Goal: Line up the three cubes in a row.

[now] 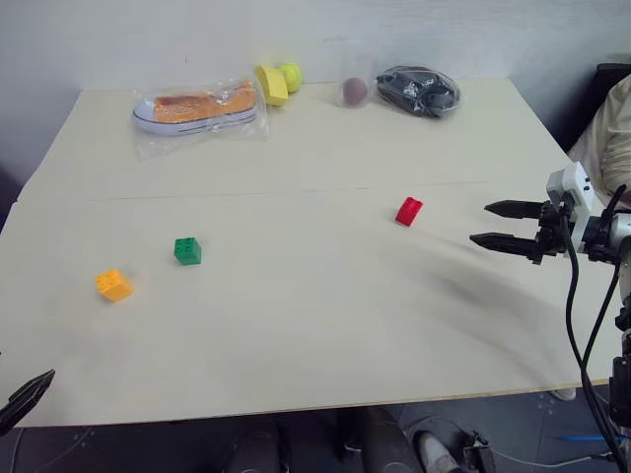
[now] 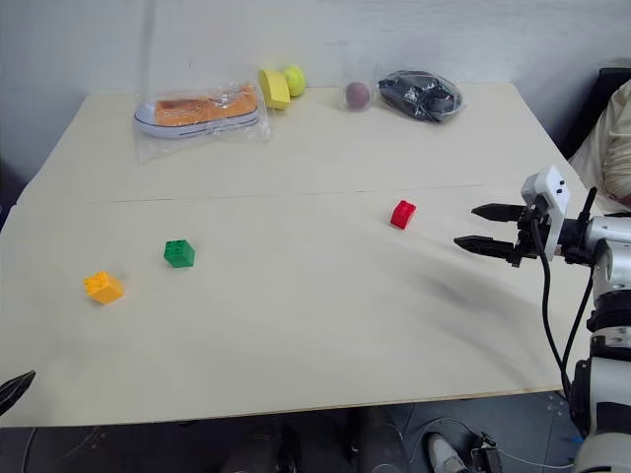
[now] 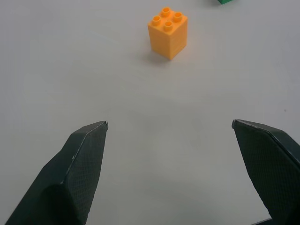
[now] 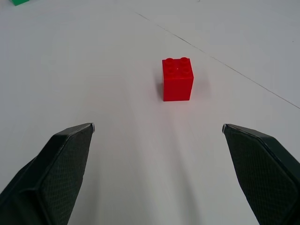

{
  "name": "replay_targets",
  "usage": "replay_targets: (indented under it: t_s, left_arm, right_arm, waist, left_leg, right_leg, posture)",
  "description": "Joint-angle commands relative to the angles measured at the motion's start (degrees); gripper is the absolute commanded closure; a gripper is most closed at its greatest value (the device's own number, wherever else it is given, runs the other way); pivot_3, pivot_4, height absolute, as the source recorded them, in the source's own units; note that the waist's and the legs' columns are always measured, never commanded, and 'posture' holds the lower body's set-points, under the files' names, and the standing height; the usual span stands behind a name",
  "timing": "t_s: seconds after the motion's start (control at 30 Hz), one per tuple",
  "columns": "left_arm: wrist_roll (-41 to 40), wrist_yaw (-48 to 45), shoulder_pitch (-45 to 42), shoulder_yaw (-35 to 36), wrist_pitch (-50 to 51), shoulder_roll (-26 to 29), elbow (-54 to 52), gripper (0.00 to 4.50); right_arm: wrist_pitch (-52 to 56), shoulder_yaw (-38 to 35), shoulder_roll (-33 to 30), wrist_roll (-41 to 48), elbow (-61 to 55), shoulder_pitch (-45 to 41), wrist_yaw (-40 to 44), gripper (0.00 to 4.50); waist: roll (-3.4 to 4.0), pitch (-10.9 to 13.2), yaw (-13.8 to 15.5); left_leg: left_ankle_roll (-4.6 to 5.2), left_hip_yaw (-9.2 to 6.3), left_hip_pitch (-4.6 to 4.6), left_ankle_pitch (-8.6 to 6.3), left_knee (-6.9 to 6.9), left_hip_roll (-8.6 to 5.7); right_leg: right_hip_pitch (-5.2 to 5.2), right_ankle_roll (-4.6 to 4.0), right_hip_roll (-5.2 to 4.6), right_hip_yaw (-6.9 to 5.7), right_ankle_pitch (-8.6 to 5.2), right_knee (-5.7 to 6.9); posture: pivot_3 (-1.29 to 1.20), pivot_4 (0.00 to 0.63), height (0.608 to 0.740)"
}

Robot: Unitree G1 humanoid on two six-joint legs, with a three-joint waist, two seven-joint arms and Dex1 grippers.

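**Three cubes apart on the table, both grippers released**

The red cube (image 1: 408, 211) sits right of the table's middle, just on the near side of the seam that crosses the top. The green cube (image 1: 187, 250) stands well apart from it, toward the left edge, and the orange-yellow cube (image 1: 113, 285) lies near the green one, closer still to the left edge and to the front edge. All three rest studs up on the table (image 1: 315, 335), none touching another.

The right gripper (image 1: 501, 224) hovers over the right edge, pointing at the red cube, its jaws spread wide and empty. The left gripper (image 3: 169, 129) is at the front left corner, facing the orange-yellow cube, jaws likewise released with nothing between them.

Along the far edge lie a bagged shoe (image 1: 195, 106), a yellow block-like piece, a green ball (image 1: 291, 75), a dark ball (image 1: 354, 91) and a bag of black items (image 1: 418, 91).
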Motion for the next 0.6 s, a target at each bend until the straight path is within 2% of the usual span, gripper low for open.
replay_targets:
  t_s: [0.03,0.37,0.6]
  left_arm:
    - [-1.4,0.1,0.2,1.6,0.9,0.8,-0.2,0.02]
    - [-1.2,1.5,-0.7,1.3,1.3,0.7,-1.2,0.02]
    - [2.3,3.7,-3.7,-2.5,-0.7,1.3,-0.1,0.02]
  right_arm:
    - [0.7,-1.9,-0.6,1.1,-2.4,0.9,-0.2,0.0]
    - [2.0,-2.4,-0.3,1.0,-4.7,1.9,-1.5,0.0]
    - [1.2,-1.8,0.2,0.3,-5.6,1.9,-3.1,0.0]
  waist:
    - [0.0,0.0,0.0]
    - [0.03,0.0,0.0]
    - [0.03,0.0,0.1]
  left_leg:
    - [0.0,0.0,0.0,0.0,0.0,0.0]
    - [0.0,0.01,0.0,0.0,0.0,0.0]
    - [0.0,0.02,0.0,0.01,0.01,-0.01]
  right_leg:
    - [0.0,0.0,0.0,0.0,0.0,0.0]
    - [0.0,0.0,0.0,0.01,0.0,0.02]
    - [0.0,0.0,0.0,0.01,0.0,0.05]
  posture:
    - [0.0,0.15,0.74]
    - [0.0,0.15,0.74]
    - [0.0,0.15,0.74]
